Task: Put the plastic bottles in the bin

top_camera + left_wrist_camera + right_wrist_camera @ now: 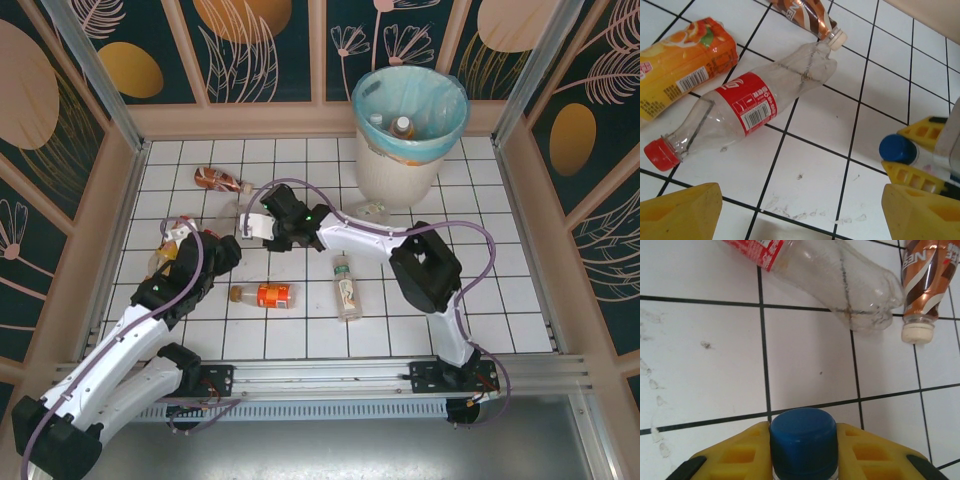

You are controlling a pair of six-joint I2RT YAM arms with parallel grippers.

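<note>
My right gripper [262, 226] [804, 440] is shut on the neck of a blue-capped bottle [804, 437] [897, 149], low over the tiles. Beyond it lie a clear red-labelled bottle [740, 107] [840, 275] and a brown bottle [218, 180] [925, 280]. My left gripper [220, 250] [800, 212] hovers open with bare tile between its fingers, just short of the red-labelled bottle. An orange juice bottle [680, 70] lies to that bottle's left. The white bin [360, 100] with its blue bag stands at the back right, with a bottle [403, 127] inside.
An orange-labelled bottle [262, 295] and a clear green-capped bottle [347, 285] lie on the tiles in front of the grippers. Low walls close the tiled floor [480, 260] on three sides. The two grippers are close to each other.
</note>
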